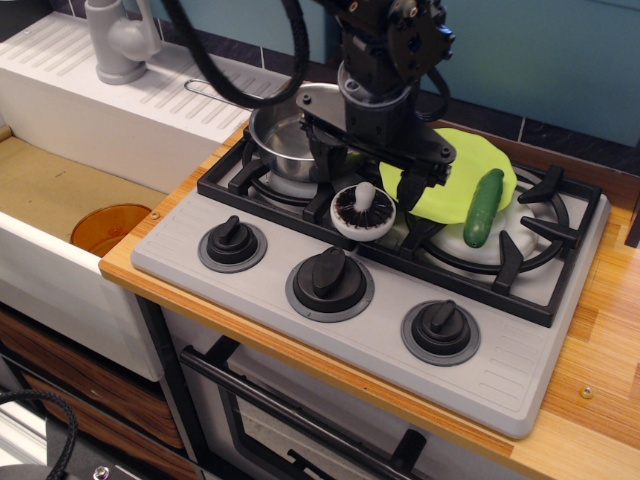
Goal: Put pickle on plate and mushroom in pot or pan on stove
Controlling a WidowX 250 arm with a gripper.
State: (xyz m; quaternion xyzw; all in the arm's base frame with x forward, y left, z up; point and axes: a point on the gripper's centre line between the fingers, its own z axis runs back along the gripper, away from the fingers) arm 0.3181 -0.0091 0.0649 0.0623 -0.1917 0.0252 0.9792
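The dark green pickle (pixel 483 207) lies on the right rim of the lime-green plate (pixel 455 180), which rests on the right burner of the grey stove (pixel 390 330). The mushroom (pixel 363 211) lies gills-up, stem pointing up, on the grate between the burners. The steel pot (pixel 285 135) stands on the left burner, partly hidden by the arm. My gripper (pixel 368 178) is open, its two black fingers (pixel 411 187) pointing down, just above and slightly behind the mushroom, straddling it without touching.
Three black knobs (pixel 329 273) line the stove front. An orange bowl (pixel 108 227) sits in the sink at left, below a white drainboard with a grey faucet (pixel 120 38). The wooden counter (pixel 600 340) runs along the right.
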